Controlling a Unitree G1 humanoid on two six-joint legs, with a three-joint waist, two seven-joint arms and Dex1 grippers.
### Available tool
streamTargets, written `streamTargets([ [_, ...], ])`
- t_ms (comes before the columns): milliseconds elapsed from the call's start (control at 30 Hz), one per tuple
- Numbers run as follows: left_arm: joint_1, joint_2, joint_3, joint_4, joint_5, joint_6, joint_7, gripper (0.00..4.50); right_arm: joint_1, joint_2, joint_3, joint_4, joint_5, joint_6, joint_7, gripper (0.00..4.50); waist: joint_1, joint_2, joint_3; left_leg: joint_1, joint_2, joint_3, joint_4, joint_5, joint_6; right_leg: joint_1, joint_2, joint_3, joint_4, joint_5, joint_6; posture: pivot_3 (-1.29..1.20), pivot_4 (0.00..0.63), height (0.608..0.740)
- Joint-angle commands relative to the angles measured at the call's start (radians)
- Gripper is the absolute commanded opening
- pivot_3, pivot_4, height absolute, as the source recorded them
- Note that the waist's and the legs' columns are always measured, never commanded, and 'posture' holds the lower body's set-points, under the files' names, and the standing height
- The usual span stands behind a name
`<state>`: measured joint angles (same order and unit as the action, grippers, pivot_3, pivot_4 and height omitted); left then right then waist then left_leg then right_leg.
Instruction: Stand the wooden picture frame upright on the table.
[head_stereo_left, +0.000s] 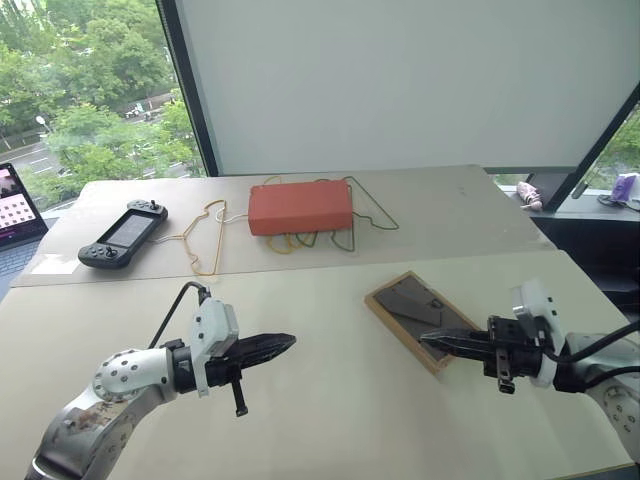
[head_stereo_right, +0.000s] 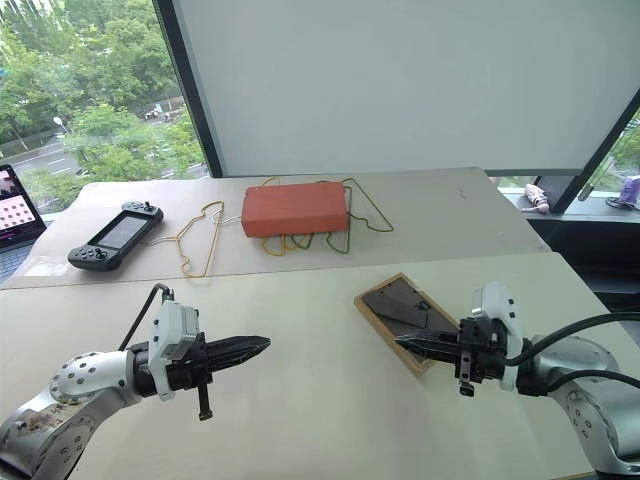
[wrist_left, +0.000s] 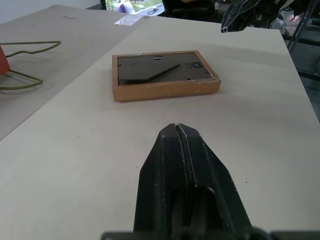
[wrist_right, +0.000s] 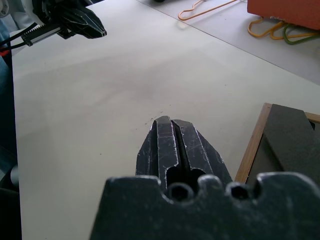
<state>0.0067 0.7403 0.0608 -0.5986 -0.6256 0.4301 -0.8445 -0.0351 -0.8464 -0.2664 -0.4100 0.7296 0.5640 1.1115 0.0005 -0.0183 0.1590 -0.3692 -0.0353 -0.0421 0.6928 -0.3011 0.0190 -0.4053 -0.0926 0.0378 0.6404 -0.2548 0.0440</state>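
The frame (head_stereo_left: 421, 318) lies flat, back up, on the table (head_stereo_left: 330, 400), right of centre. Behind it lies the box (head_stereo_left: 300, 207) on hangers (head_stereo_left: 205, 235); the controller (head_stereo_left: 122, 235) lies far left

Bright, even daylight comes in from the windows behind the surface (head_stereo_left: 330, 400), leaving only soft, faint shadows on it. The trees outside look slightly overexposed. The head views are sharp. In the right wrist view, the gripper (wrist_right: 171, 125) body up close is blurred and dark.
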Motion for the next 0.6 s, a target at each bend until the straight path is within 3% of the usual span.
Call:
streamTargets([
  [33,-0.005,0.0,0.0,-0.021,0.02,-0.004,0.009,0.04,-0.002,-0.008,-0.012,-0.006,-0.005,-0.031,0.011,0.02,0.0,0.0,0.0,0.0,0.0,0.0,0.0,0.0,0.0,0.0,0.0,0.0,0.0,0.0,0.0,0.0,0.15,0.74],
  [167,-0.098,-0.038,-0.136,0.062,0.038,0.16,0.075,0.04,-0.092,-0.001,0.022,0.125,-0.125,0.013,-0.156,0.02,0.0,0.0,0.0,0.0,-0.001,0.0,0.001,0.0,0.0,0.001,0.0,0.0,0.0,0.0,0.0,0.0,0.15,0.74],
  [333,-0.252,-0.231,-0.32,0.203,0.106,0.266,0.163,0.04,-0.266,0.029,0.057,0.368,-0.316,0.021,-0.407,0.02,0.003,-0.001,0.0,0.0,-0.004,0.0,0.003,0.001,-0.001,0.001,-0.001,0.001,0.001,0.002,0.003,0.0,0.15,0.74],
  [600,-0.458,-0.386,-0.503,0.472,0.24,0.292,0.143,0.04,-0.41,0.005,0.156,0.601,-0.452,0.064,-0.437,0.02,0.001,0.0,0.0,-0.01,-0.004,0.003,0.003,0.002,-0.003,-0.012,-0.001,0.005,0.002,0.002,0.003,0.0,0.15,0.74],
])
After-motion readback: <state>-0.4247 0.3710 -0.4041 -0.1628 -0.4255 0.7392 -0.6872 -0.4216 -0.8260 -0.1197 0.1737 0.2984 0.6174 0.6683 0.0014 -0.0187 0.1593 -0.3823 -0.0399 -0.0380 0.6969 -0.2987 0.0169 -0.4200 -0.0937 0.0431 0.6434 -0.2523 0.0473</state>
